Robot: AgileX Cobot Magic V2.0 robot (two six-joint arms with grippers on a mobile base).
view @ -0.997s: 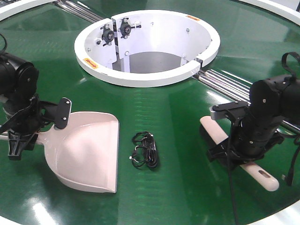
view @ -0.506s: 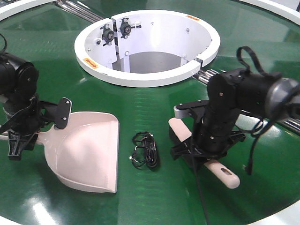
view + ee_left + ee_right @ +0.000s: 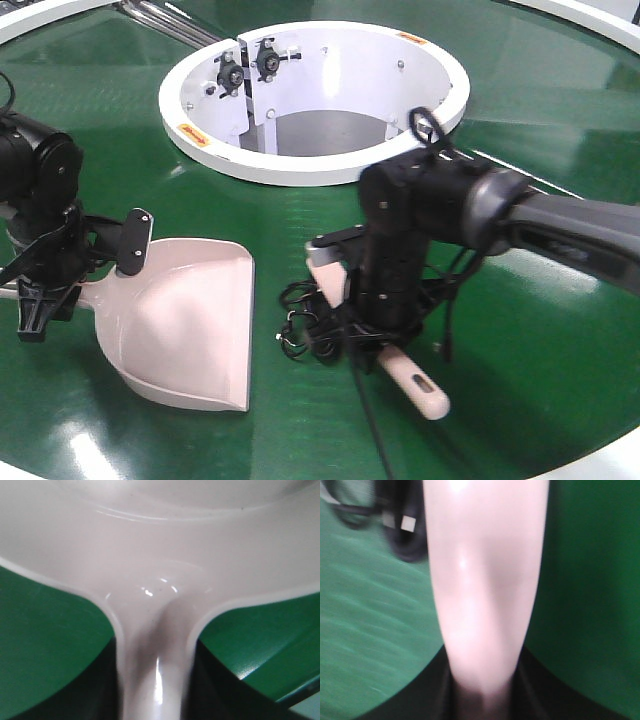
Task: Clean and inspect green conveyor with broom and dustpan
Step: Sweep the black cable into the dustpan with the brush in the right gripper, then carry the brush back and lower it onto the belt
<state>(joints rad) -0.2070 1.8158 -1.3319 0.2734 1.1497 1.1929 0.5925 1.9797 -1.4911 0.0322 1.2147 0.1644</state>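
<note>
The pale pink dustpan (image 3: 190,320) lies flat on the green conveyor (image 3: 300,225), its mouth facing right. My left gripper (image 3: 45,290) is shut on its handle at the left. The left wrist view shows that handle (image 3: 155,680) between dark fingers, with the dustpan (image 3: 160,555) spreading ahead. My right gripper (image 3: 375,330) is shut on the beige broom (image 3: 418,382), which points down onto the belt. The broom's head (image 3: 322,262) touches a black cable bundle (image 3: 303,322), about a hand's width right of the dustpan mouth. The right wrist view shows the broom (image 3: 485,580) filling the middle, with the cable (image 3: 405,535) beside it.
The white ring hub (image 3: 300,170) stands behind both tools, with an open well inside. Silver rails (image 3: 490,180) run from the hub to the right, behind my right arm. The belt's white outer edge (image 3: 600,465) shows at the near right corner.
My right arm has swept left across the belt with the broom, from the right side up against the black cable. The left arm and dustpan have stayed still.
</note>
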